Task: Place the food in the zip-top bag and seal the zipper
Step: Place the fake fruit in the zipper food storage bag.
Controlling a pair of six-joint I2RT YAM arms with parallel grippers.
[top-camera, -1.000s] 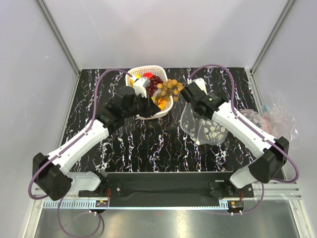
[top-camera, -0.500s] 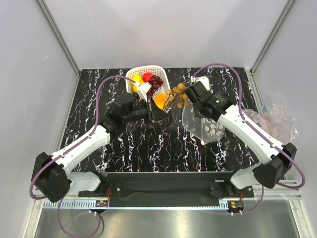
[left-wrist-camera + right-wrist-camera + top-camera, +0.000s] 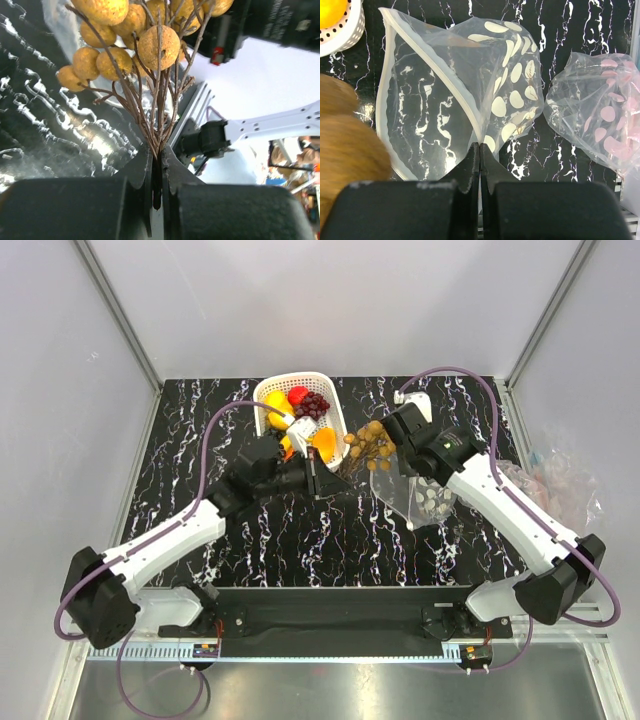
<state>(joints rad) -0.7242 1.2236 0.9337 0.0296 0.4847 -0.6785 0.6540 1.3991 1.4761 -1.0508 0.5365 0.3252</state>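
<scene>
My left gripper (image 3: 325,480) is shut on the brown stem of the tan grapes (image 3: 370,443) and holds the bunch in the air beside the open mouth of the zip-top bag (image 3: 428,497). In the left wrist view the stem runs down between the gripper's (image 3: 157,155) jaws, with the tan grapes (image 3: 157,47) above. My right gripper (image 3: 480,147) is shut on the rim of the clear, white-dotted bag (image 3: 440,115) and holds its mouth open. A lemon (image 3: 277,403), a strawberry (image 3: 298,394), purple grapes (image 3: 316,404) and an orange (image 3: 324,443) lie in the basket.
The white lattice basket (image 3: 268,388) stands at the back centre of the black marbled table. A second clear bag with pink dots (image 3: 600,115) lies to the right of the held bag, by the table's right edge (image 3: 560,475).
My left gripper has carried the tan grapes from over the basket rightward and nearer, up to the bag's mouth. My right gripper has stayed nearly in place with the bag's rim.
</scene>
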